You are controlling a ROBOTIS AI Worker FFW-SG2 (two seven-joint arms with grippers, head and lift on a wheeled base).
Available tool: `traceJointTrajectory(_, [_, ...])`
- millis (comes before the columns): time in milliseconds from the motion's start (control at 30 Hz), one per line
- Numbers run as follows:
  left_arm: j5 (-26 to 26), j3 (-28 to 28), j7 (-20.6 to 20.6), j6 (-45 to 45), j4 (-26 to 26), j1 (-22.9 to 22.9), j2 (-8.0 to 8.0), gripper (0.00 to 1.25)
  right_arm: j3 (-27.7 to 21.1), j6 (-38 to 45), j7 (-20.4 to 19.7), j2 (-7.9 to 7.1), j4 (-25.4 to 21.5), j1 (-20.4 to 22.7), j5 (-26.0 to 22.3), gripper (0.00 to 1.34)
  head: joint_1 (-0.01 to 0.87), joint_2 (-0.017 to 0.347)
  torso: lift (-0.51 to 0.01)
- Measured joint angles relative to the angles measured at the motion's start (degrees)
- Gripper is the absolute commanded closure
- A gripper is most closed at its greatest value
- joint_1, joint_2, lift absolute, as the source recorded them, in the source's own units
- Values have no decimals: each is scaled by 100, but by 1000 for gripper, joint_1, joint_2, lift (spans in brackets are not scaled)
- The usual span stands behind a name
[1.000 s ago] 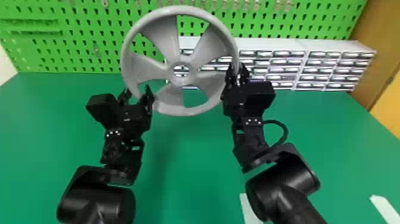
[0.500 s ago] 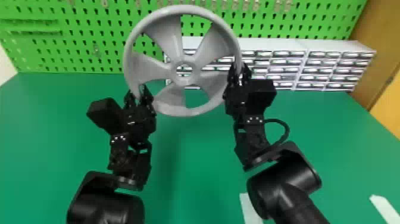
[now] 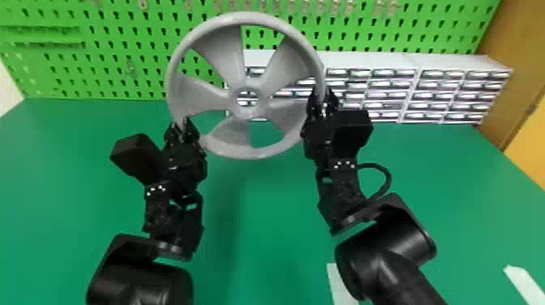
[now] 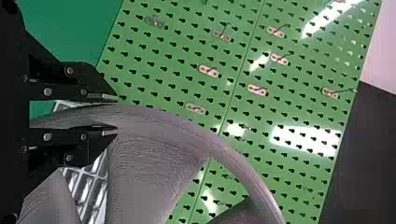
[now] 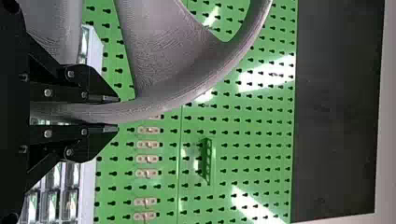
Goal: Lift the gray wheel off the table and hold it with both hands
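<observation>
Both arms hold the gray wheel (image 3: pixel 237 153) upright above the green table (image 3: pixel 267 227), its spoked face toward the head camera. On the wheel's lower left rim, my left gripper (image 3: pixel 182 123) is shut; the left wrist view has the rim (image 4: pixel 187 128) running between the two fingertips of the left gripper (image 4: pixel 116 116). Higher up, at the right side of the rim, my right gripper (image 3: pixel 323 99) is shut on it. In the right wrist view the rim (image 5: pixel 163 105) passes between the fingers of the right gripper (image 5: pixel 117 113).
Behind the wheel stands a green pegboard (image 3: pixel 113 65) with small hooks. White drawer units (image 3: pixel 373 61) line the table's back edge, behind and right of the wheel. Pale strips (image 3: pixel 338 284) lie on the table near the right arm.
The wheel has shifted slightly down in the head view, with both grippers on it. My left arm has moved only a little; the right arm has moved only slightly.
</observation>
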Motion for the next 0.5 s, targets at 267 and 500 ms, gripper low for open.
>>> traceJointTrajectory(267, [116, 233, -1, 52, -2, -4, 2, 1029, 4, -20, 0, -1, -4, 6, 0, 1165, 711, 15, -98])
traceJointTrajectory(500, [140, 250, -48, 120, 0, -35, 16, 1055, 3, -25, 0, -3, -8, -1, -3, 1165, 711, 15, -98])
